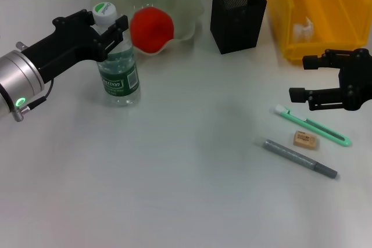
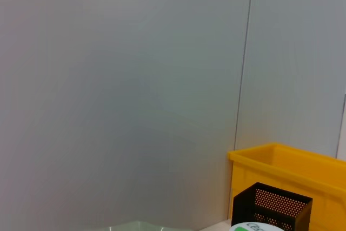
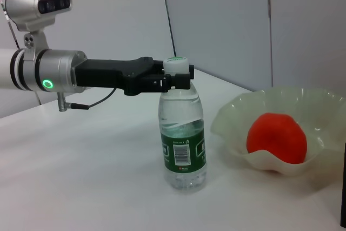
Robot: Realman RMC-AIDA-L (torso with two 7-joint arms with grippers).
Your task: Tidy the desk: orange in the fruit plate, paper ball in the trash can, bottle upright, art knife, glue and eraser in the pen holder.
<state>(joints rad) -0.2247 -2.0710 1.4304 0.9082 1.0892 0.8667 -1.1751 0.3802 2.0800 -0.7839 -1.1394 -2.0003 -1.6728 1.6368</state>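
My left gripper (image 1: 109, 27) pinches the upright bottle (image 1: 118, 74) at its neck; the fruit plate (image 1: 186, 4) with the orange (image 1: 151, 28) crowds its one o'clock. My right gripper (image 1: 299, 78) hangs spread, the art knife (image 1: 314, 125) at its five o'clock.

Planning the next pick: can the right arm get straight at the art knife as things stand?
Probably yes. The right gripper hovers open just behind the art knife, which lies flat on the desk. The eraser lies close beside it, apart from its white tip.
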